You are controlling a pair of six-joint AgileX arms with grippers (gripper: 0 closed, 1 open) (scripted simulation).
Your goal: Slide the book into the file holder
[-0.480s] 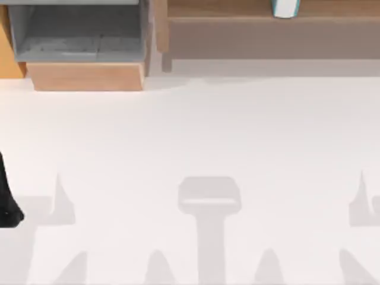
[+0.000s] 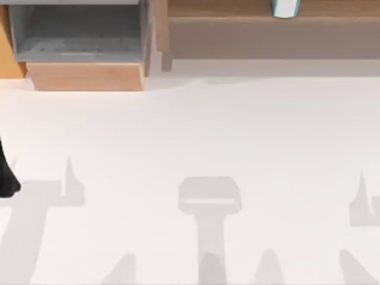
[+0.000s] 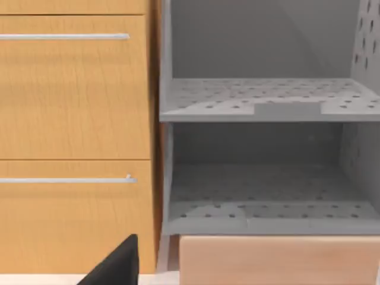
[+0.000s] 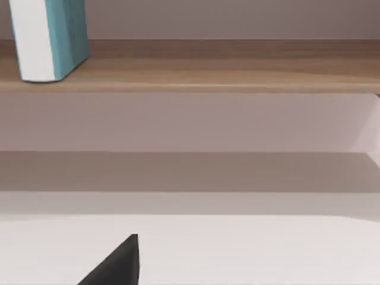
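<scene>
White tabletop (image 2: 196, 136) is backed by a brown shelf (image 2: 267, 12). On it the book (image 4: 50, 38) is stood upright, teal-covered with white page edges. At far left the file holder (image 2: 83, 41) is set, grey inside, pale wood front. Left arm (image 2: 7, 178) is seen at the left edge; neither gripper's opening can be told.

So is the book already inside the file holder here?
No, the book stands upright on the brown wooden shelf, while the file holder at the table's far left has nothing in its grey compartments.
</scene>
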